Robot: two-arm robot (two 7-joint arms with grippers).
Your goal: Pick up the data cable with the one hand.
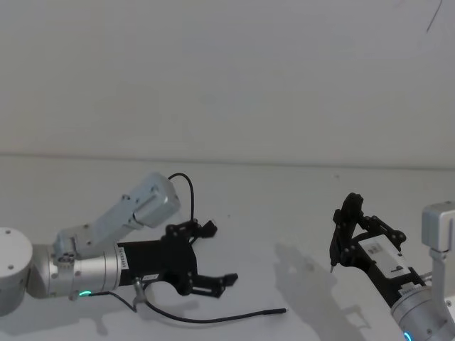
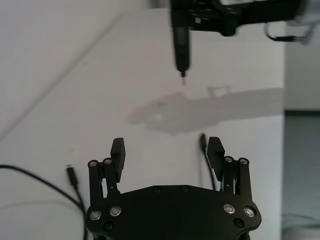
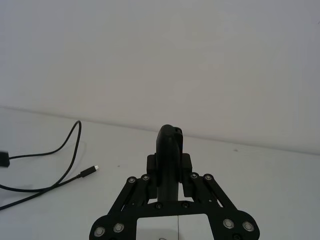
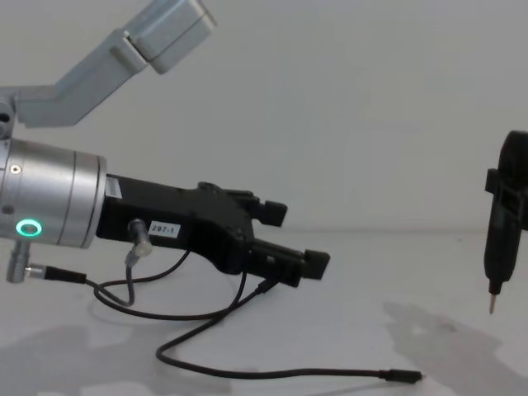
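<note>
1. Head view: left gripper (image 1: 217, 253) hovers low over the table (image 1: 284, 213), fingers spread apart.
2. Data cable (image 1: 213, 318) lies ungripped on the table just below it, one plug (image 1: 279, 310) pointing rightward.
3. Right gripper (image 3: 169, 165), well apart, is clamped on a slim dark tool (image 4: 497, 239).

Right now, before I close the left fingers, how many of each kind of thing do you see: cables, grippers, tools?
data cable: 1
grippers: 2 (left gripper, fingers open; right gripper, fingers shut on the pointed tool)
pointed tool: 1
Total: 4
</note>
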